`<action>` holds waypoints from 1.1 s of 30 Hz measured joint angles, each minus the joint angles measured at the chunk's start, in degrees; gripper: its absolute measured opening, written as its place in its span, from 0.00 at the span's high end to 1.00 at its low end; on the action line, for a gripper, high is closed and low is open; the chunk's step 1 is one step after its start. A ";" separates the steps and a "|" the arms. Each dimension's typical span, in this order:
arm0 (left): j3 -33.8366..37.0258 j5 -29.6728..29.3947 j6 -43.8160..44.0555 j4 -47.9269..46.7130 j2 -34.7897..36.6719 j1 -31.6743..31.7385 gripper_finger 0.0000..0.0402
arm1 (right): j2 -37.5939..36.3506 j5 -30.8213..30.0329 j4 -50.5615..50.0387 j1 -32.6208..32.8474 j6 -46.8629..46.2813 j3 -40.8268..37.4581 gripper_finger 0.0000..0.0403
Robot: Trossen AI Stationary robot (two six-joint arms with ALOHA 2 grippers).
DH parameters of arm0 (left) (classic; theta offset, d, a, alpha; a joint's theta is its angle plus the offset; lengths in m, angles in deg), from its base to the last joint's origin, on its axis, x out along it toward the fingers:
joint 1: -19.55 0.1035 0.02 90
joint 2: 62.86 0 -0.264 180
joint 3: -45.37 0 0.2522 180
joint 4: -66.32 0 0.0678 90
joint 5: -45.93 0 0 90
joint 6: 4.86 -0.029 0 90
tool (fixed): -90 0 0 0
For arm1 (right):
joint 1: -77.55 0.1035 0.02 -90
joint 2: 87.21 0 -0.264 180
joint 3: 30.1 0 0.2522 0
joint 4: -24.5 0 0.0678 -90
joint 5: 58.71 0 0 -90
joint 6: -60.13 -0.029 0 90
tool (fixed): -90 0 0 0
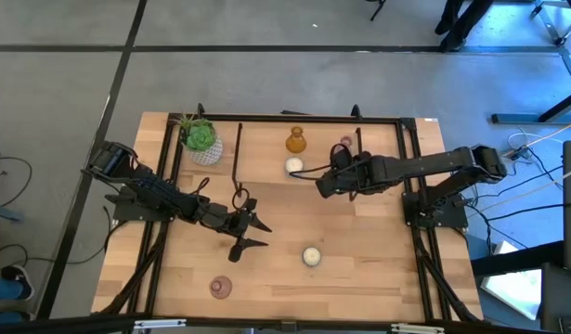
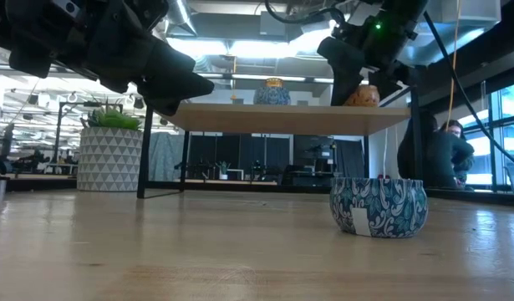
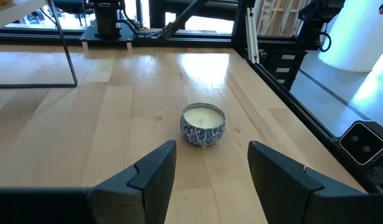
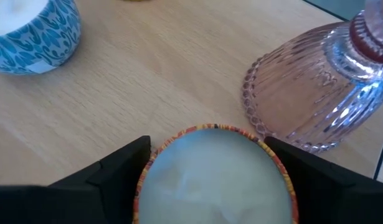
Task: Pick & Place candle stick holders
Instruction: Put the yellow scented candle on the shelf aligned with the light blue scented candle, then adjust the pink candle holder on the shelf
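Candle stick holders are scattered over the wooden surface [image 1: 359, 278]. From above, a cream votive [image 1: 311, 256] sits at about 5 o'clock from the centre, a pink glass holder [image 1: 220, 287] at 7 o'clock, and an amber glass holder [image 1: 296, 141] beside another cream one [image 1: 293, 166] at 12 o'clock. The left pincer [image 1: 254, 232] hangs open near the centre. The right pincer [image 1: 324, 183] reaches in at 1 o'clock.

At table height, a blue-patterned tin votive [image 2: 379, 206] stands on the surface, with a potted plant [image 2: 109, 155] far off at 9 o'clock.

Past the left wrist, the left pincer [image 3: 211, 180] is partly open and empty, with the tin votive [image 3: 203, 124] just ahead, apart from both fingers. It looks stiff, light and squat; taking it across its round wall seems safest.

Past the right wrist, the right pincer [image 4: 215, 171] holds an orange-rimmed cream votive [image 4: 216, 177] across its round sides. A ribbed pink glass holder [image 4: 316, 93] stands just beside it, likely fragile and slippery, and a blue tin [image 4: 30, 31] lies further off.
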 joint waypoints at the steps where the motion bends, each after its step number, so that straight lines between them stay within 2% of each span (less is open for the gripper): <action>1: -0.01 0.00 0.00 0.00 0.00 0.00 0.51 | 0.00 0.02 0.02 0.00 0.01 0.00 0.22; 16: 0.00 0.02 0.00 0.00 -0.01 0.00 0.51 | -0.15 0.85 1.51 0.01 2.16 0.00 0.22; 26: -0.01 0.02 0.00 0.00 0.00 0.00 0.51 | -0.17 0.86 2.19 0.01 1.83 0.02 0.04; 33: -0.01 0.02 0.00 -0.01 0.00 0.00 0.51 | -0.74 -0.48 3.00 0.11 2.14 0.18 0.01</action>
